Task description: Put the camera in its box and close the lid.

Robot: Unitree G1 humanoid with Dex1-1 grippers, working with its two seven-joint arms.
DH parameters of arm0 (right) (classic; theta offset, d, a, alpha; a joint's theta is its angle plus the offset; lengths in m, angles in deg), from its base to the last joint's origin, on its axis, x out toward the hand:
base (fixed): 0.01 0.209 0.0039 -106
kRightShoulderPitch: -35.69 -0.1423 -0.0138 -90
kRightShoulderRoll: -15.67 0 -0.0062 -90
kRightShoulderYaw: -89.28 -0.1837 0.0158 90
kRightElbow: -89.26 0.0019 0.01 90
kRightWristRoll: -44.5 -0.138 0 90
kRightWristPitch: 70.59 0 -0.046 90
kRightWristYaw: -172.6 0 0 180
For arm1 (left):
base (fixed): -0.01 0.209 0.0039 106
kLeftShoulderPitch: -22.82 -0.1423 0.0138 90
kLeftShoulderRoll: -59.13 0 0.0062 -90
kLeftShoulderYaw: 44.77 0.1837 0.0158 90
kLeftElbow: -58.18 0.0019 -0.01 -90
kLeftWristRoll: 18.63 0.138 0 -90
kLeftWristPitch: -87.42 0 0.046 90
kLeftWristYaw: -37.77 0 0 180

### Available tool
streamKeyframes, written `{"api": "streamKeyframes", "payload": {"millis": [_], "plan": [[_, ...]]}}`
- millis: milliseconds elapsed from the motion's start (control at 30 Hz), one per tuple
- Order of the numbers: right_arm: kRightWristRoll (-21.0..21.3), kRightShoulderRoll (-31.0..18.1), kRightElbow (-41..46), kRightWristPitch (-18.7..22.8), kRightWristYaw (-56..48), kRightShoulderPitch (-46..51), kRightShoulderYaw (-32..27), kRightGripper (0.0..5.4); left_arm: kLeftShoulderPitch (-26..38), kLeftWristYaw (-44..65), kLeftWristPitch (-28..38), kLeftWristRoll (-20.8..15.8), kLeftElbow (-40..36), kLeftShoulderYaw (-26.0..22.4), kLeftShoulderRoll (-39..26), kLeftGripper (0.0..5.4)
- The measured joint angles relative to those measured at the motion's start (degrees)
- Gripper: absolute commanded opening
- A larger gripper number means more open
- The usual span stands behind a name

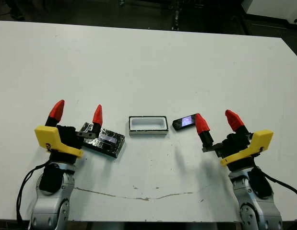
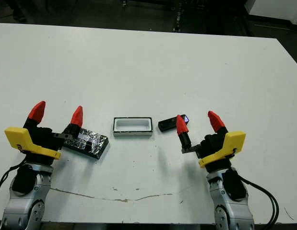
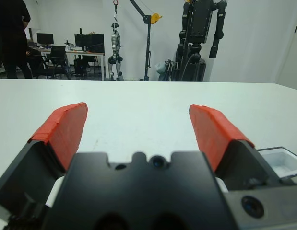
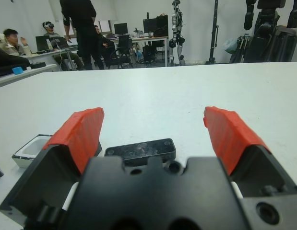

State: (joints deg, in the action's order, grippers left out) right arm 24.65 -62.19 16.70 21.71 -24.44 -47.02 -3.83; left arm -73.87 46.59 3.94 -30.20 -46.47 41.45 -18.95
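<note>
The white-rimmed box [image 1: 148, 125] sits open near the table's front middle. Just right of it lies the camera [image 1: 185, 121], small, black, its bluish screen facing up. The speckled black lid [image 1: 104, 139] lies left of the box, partly behind my left gripper's inner finger. My left gripper [image 1: 76, 113] is open, hovering at the lid's left end with nothing held. My right gripper [image 1: 218, 121] is open too, its inner finger just right of the camera. In the right wrist view the camera [image 4: 141, 148] lies ahead, near the inner finger, with the box [image 4: 31, 149] off to its left.
A thin crack line [image 1: 138, 195] runs across the table surface near the front edge. Beyond the table's far edge, people [image 4: 81, 28], desks and robot stands show in the wrist views. Bare white tabletop [image 1: 148, 67] stretches behind the objects.
</note>
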Motion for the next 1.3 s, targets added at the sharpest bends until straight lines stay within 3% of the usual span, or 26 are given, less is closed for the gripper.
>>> {"api": "streamKeyframes", "payload": {"millis": [500, 633, 833, 1033, 1300], "plan": [[-0.19, -0.78, 0.01, 0.45, -0.44, -0.17, 0.67, 5.4, -0.01, 0.0, -0.29, -0.22, -0.08, 0.38, 0.05, 5.39], [-0.15, -7.67, -1.68, 2.28, -4.5, -5.49, -1.93, 5.4, 0.02, 0.0, -0.45, -0.16, -0.02, 0.39, 0.07, 5.39], [1.86, -20.37, -10.46, 2.66, -13.25, -21.74, -4.38, 5.4, -0.04, -0.01, -0.46, -0.14, -0.01, 0.36, 0.14, 5.39], [8.17, -28.78, -26.73, -1.74, -28.79, -40.63, 2.4, 5.4, 0.02, -0.02, -0.49, -0.13, -0.05, 0.46, 0.3, 5.39], [16.05, -30.44, -41.47, -0.08, -48.2, -55.22, 15.24, 5.4, 0.0, -0.16, -0.47, 0.38, 0.0, 0.43, 0.37, 5.39]]}}
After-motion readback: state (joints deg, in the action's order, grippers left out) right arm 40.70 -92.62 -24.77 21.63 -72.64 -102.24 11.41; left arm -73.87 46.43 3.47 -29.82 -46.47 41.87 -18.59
